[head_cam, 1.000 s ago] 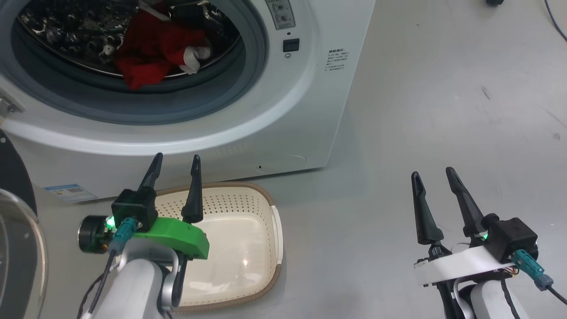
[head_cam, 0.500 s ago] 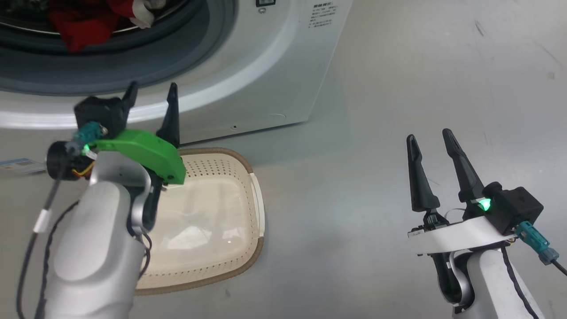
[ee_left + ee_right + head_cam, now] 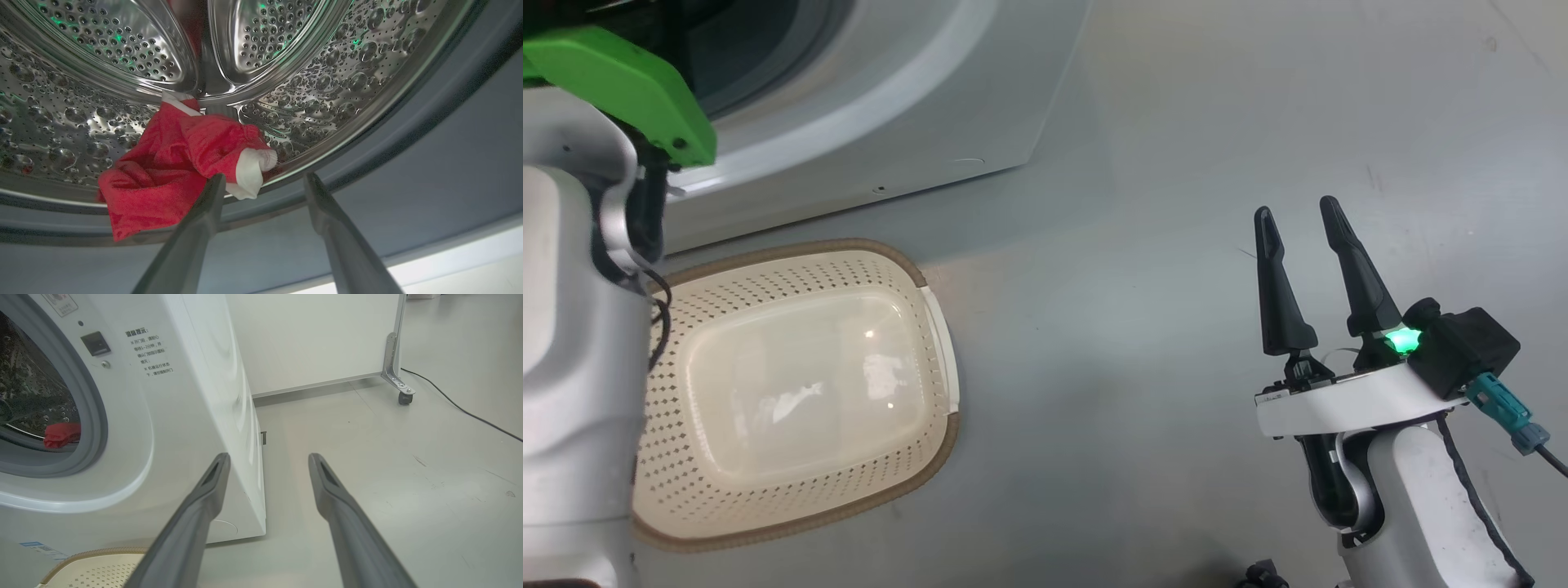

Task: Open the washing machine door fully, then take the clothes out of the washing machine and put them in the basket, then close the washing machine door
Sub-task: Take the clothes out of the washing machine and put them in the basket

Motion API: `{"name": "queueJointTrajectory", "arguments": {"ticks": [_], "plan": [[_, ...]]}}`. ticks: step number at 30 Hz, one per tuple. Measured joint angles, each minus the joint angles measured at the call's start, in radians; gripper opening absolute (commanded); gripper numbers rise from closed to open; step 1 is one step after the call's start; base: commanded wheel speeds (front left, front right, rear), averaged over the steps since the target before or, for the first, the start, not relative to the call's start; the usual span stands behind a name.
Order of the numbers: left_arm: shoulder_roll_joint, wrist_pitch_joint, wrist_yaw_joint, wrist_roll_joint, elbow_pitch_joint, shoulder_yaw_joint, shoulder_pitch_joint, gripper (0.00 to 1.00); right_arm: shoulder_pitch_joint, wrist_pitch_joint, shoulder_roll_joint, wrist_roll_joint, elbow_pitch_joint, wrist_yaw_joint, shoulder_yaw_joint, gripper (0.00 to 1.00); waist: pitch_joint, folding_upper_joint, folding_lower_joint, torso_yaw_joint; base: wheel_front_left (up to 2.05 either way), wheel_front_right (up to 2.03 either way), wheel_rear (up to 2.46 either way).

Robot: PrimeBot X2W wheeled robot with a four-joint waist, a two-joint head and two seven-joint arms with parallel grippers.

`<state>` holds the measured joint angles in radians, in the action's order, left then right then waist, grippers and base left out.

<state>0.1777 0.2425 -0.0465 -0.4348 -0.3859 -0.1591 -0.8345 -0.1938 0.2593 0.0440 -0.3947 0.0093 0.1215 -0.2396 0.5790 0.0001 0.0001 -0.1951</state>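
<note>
1. The washing machine (image 3: 196, 375) is gaping before me.
2. The basket (image 3: 931, 465) is sitting on the floor below it.
3. The clothes (image 3: 171, 163) are lying at the drum's lip, just ahead-left of my left fingers (image 3: 196, 228), which are standing spread and empty.
4. My right fingers (image 3: 1278, 302), also spread, are hanging farther off.

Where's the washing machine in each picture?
Head view: the washing machine is at the top left, behind the basket.
Left wrist view: its steel drum spans the top, with the red clothes inside.
Right wrist view: it takes the left side.
Shared landmark: the grey door gasket.
</note>
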Motion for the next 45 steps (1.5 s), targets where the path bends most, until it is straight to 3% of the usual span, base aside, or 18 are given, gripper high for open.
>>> {"name": "queueJointTrajectory", "arguments": {"ticks": [16,29,30,33,34,45], "plan": [[0.119,0.155,-0.007,0.027,-0.092,0.029,-0.216,1.00,-0.074,0.000,0.000,-0.081,-0.003,0.000,-0.050,1.00,0.106,0.0000,0.0000,-0.103,0.00,0.00,0.00],[0.157,0.201,-0.029,0.037,-0.181,0.060,-0.269,1.00,-0.109,0.000,0.000,-0.107,-0.002,0.000,-0.053,1.00,0.175,0.0000,-0.0001,-0.159,0.00,0.00,0.00],[0.157,0.201,-0.032,0.039,-0.184,0.062,-0.273,0.91,-0.110,0.000,-0.001,-0.107,-0.002,0.000,-0.053,1.00,0.177,0.0000,-0.0001,-0.160,0.00,0.00,0.00],[0.157,0.198,-0.038,0.043,-0.190,0.060,-0.283,0.28,-0.113,0.000,-0.001,-0.107,-0.001,0.000,-0.053,1.00,0.182,0.0000,-0.0001,-0.163,0.00,0.00,0.00],[0.157,0.196,-0.038,0.047,-0.192,0.059,-0.283,0.00,-0.115,0.000,-0.001,-0.107,-0.001,0.000,-0.053,1.00,0.183,0.0000,-0.0001,-0.163,0.00,0.00,0.00],[0.140,0.133,-0.036,0.059,-0.225,0.033,-0.283,0.00,-0.134,0.000,0.000,-0.104,0.009,0.000,-0.034,1.00,0.175,0.0000,-0.0001,-0.152,0.00,0.00,0.00]]}}
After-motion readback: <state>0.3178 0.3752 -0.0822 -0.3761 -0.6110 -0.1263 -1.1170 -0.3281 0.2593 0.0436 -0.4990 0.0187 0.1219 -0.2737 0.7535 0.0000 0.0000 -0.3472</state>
